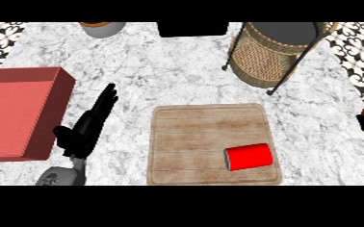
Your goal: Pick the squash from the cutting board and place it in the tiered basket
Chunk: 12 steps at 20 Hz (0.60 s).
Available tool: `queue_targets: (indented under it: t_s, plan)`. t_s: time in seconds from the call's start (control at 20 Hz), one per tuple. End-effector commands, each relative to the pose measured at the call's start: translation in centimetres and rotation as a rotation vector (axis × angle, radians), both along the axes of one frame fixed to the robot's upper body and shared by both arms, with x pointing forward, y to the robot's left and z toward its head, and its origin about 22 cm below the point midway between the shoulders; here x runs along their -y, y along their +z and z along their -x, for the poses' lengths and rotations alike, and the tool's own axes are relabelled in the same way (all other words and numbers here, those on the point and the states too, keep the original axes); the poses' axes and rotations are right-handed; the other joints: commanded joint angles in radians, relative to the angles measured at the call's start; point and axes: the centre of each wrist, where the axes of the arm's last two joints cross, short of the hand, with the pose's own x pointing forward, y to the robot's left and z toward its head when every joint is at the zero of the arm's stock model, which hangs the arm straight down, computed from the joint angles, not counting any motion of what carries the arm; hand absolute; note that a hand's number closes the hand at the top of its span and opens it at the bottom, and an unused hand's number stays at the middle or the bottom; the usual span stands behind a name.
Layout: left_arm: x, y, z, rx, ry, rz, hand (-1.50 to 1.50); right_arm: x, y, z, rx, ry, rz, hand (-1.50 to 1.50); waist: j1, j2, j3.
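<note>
Marbled white counter (177, 72) spreads below me, a wooden cutting board (206, 125) near its front edge. 1 red cylinder (250, 157) lies on its side at the board's lower right corner. The wicker tiered basket (259, 60) stands up right, well apart from it. My left hand (80, 133) rests released, fingers straight, between board and a red box (28, 106). Only a dark sliver of my right hand (360, 117) shows at the right edge; its state I cannot tell.

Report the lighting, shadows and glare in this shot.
Head view: flat, even light across the white marble counter, with no glare; also in the head view, the red cylinder on the wooden cutting board and the black left hand cast no clear shadows.
</note>
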Motion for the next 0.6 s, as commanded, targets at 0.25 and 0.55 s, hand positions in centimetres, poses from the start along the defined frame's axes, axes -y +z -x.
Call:
queue_targets:
  t_s: [0.25, 0.55]
  plan:
    - [1.3, -0.3, -1.2, 0.001, -0.031, -0.002, 0.00, -1.5, 10.8, 0.2, 0.137, 0.057, 0.004, 1.50, 0.045, 0.009, -0.001]
    - [0.7, 0.8, -0.9, 0.023, -0.045, -0.004, 0.00, -2.6, 15.1, -4.6, 0.179, 0.033, -0.090, 1.50, 0.060, 0.010, -0.001]
